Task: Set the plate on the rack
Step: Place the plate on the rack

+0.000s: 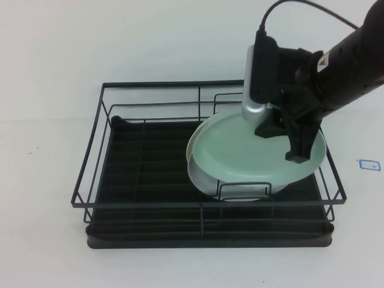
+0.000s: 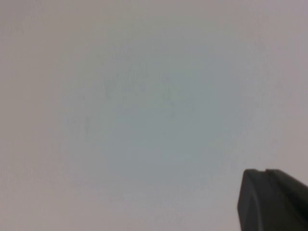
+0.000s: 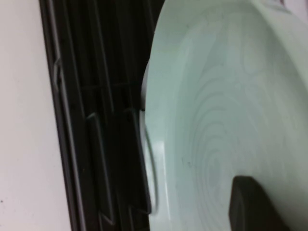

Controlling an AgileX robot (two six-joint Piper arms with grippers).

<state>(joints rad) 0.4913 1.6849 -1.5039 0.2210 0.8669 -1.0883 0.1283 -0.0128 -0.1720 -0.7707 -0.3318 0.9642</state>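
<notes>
The rack [image 1: 150, 180] sits on the white tabletop [image 1: 48, 60], its near wire rail and black ribbed tray base closest to the camera. Inside its right half, just behind a small wire loop divider [image 1: 243, 191], stands a white plate [image 1: 207, 180], and the mint-green plate [image 1: 240, 150] is held tilted in front of it, overlapping most of it and leaning over the rack's right side. The right hand [image 1: 288, 138] comes in from the far right and is closed on the plate's far-right rim, one dark finger [image 3: 250, 204] lying across the plate's face in the right wrist view, with the rack's ribbed base beside it. A small blue-edged label [image 1: 369, 164] lies on the tabletop to the right of the rack. The left hand [image 2: 274, 202] shows only as a dark corner over bare tabletop in its own wrist view; it is fully shut.
</notes>
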